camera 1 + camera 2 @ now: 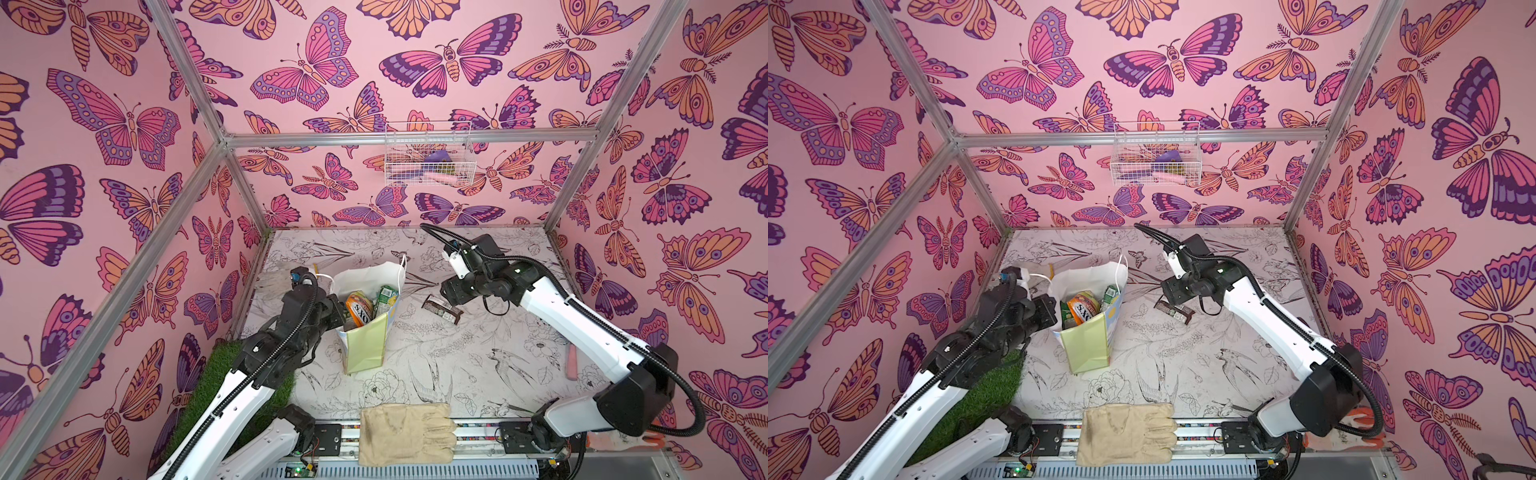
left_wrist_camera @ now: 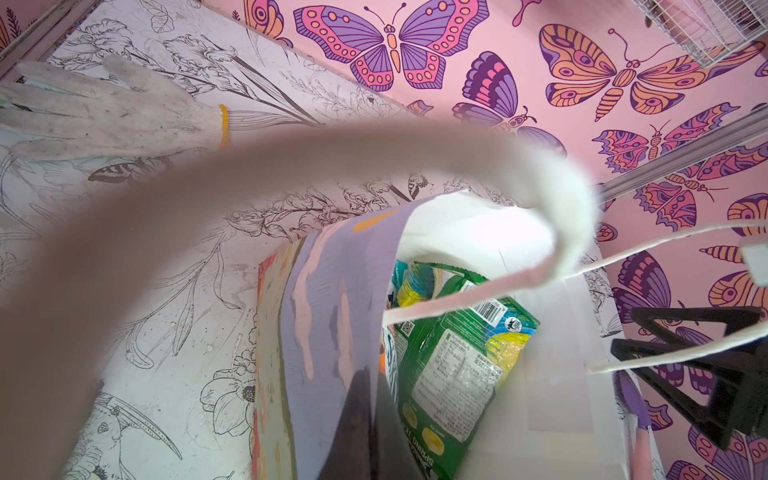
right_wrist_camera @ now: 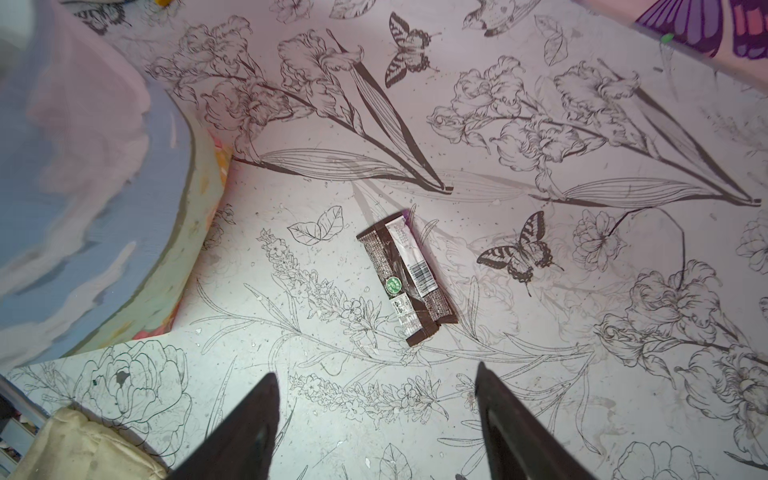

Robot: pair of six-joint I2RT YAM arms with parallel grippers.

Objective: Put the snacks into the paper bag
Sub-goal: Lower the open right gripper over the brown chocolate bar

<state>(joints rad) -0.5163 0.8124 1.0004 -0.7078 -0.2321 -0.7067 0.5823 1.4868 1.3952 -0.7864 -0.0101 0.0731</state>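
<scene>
The left gripper (image 1: 338, 309) pinches the rim of the paper bag (image 1: 365, 345). An orange packet (image 1: 359, 306) and a green packet (image 1: 385, 297) sit inside. Beside the bag, the right gripper (image 3: 374, 370) hangs spread wide over the dark brown bar (image 3: 407, 278).

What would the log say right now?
left hand: shut on paper bag | right hand: open near brown bar | packets in bag, bar outside
</scene>
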